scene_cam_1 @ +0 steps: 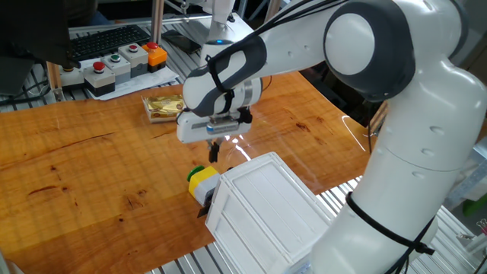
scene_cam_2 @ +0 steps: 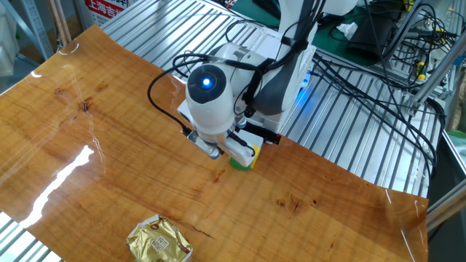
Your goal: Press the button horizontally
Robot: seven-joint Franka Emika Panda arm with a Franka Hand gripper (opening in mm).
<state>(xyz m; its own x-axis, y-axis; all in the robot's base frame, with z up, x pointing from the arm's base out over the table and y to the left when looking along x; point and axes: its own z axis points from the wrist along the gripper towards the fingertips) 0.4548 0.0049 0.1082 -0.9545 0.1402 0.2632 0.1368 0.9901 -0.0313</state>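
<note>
The button is a small yellow block with a green cap facing left. It stands on the wooden table against the left corner of the white plastic box. My gripper hangs just above and behind the button, with its dark fingers pointing down. They show as one narrow shape, so I cannot tell their gap. In the other fixed view the button peeks out at the right of the gripper, and the wrist hides most of the fingers.
A golden foil packet lies behind the gripper; it also shows in the other fixed view. Grey boxes with red, green and orange buttons stand at the back left. The table's front edge runs close to the white box.
</note>
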